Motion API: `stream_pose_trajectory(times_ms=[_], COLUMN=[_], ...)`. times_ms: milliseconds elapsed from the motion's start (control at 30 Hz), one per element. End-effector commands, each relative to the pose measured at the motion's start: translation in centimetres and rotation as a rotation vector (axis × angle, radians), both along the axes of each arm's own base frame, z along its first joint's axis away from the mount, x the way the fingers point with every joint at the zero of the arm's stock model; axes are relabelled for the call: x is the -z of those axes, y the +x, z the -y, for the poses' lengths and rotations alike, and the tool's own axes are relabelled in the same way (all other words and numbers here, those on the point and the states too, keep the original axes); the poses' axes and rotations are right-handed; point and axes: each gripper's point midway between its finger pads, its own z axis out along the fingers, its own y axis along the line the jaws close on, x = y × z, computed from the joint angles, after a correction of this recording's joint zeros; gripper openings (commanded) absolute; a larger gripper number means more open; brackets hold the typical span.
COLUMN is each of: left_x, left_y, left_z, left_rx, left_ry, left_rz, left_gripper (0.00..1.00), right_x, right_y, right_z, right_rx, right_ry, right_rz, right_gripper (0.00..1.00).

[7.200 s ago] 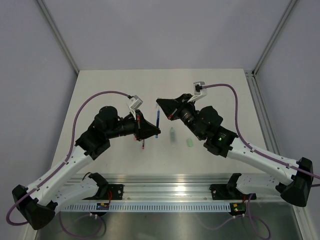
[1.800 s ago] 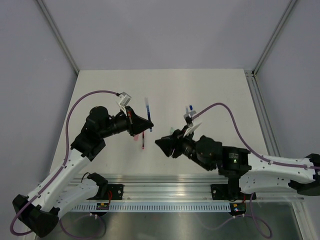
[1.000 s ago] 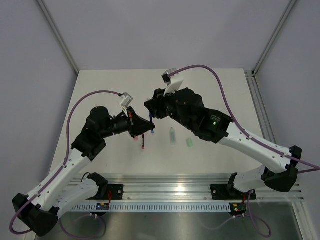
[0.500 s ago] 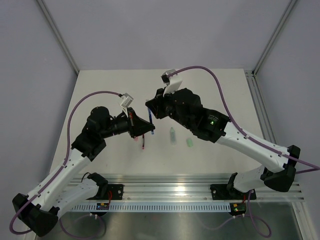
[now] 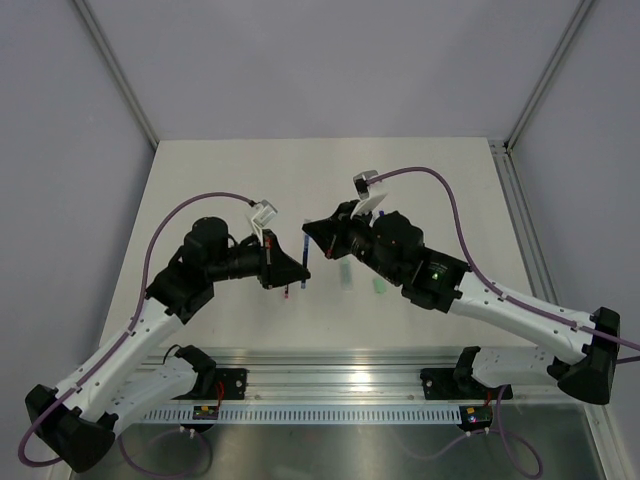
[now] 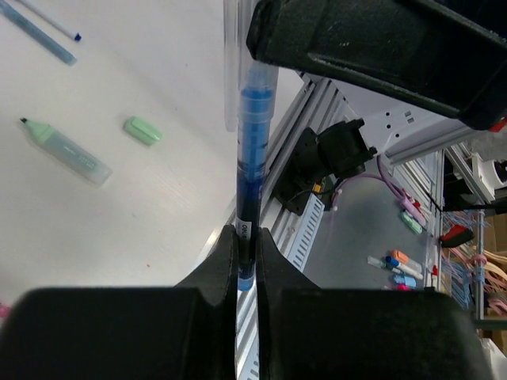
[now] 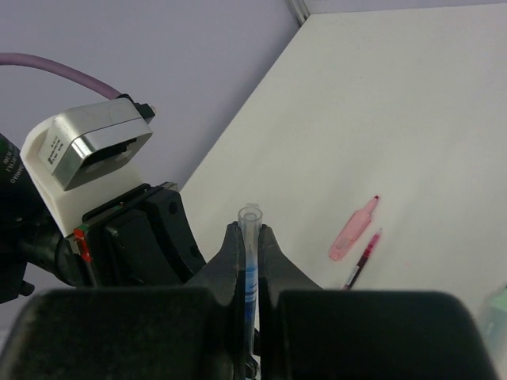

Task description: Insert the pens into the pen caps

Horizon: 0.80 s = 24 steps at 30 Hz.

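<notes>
Lying on the white table (image 5: 230,170) around the two claws are loose pieces. The left wrist view shows a pale green pen (image 6: 67,150) and a small green cap (image 6: 142,131) at left, with a teal pen (image 6: 40,36) and a thin white pen (image 6: 47,17) in the upper left corner. The overhead view has the left gripper (image 5: 296,270) covering the pink cap (image 7: 354,229). Only the right wrist view shows that cap, at right of centre, just above the red pen (image 7: 363,261).

At mid-frame from above, the blue pen (image 5: 303,252) stands off the table between both claws. The left gripper's jaws are clamped on its dark lower end. The right gripper (image 7: 250,233) is closed on the clear cap (image 7: 250,215), with blue showing inside the tube. The cap's open end pokes just above the fingertips.
</notes>
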Motion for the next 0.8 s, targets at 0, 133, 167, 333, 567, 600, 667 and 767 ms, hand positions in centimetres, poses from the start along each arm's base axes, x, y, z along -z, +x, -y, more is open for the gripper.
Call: stream_pose_trajectory(times_ms=[0, 133, 167, 333, 567, 600, 667, 767], left_x=[-6.0, -5.6, -5.6, -5.2, -5.0, -5.0, -5.1, -5.3], left_y=[2.5, 2.9, 3.0, 3.2, 3.3, 3.2, 3.1, 3.0], left_z=[-0.3, -0.4, -0.3, -0.2, -0.1, -0.1, -0.1, -0.1], left_rx=[-0.086, -0.104, -0.101, -0.093, -0.094, -0.094, -0.086, -0.08], left_ry=[-0.129, -0.12, -0.119, -0.115, -0.113, -0.113, -0.115, -0.12], left_rz=[0.225, 0.219, 0.218, 0.205, 0.198, 0.198, 0.202, 0.202], left_gripper=[0.0, 0.0, 0.0, 0.0, 0.0, 0.0, 0.0, 0.0], right_x=[9.4, 10.6, 10.6, 9.1, 5.6, 5.8, 6.4, 4.9], right_y=[-4.7, -6.4, -6.7, -5.8, -4.9, -4.9, -4.4, -4.0], right_z=[-1.3, -2.1, -2.3, -1.6, -2.6, -2.8, -2.9, -3.1], right_rx=[-0.168, -0.177, -0.183, -0.132, -0.121, -0.118, -0.097, -0.088], right_ry=[-0.117, -0.103, -0.108, -0.11, -0.069, -0.071, -0.085, -0.073], right_rz=[-0.204, -0.221, -0.217, -0.175, -0.122, -0.127, -0.136, -0.115], right_gripper=[0.0, 0.0, 0.0, 0.0, 0.0, 0.0, 0.04, 0.22])
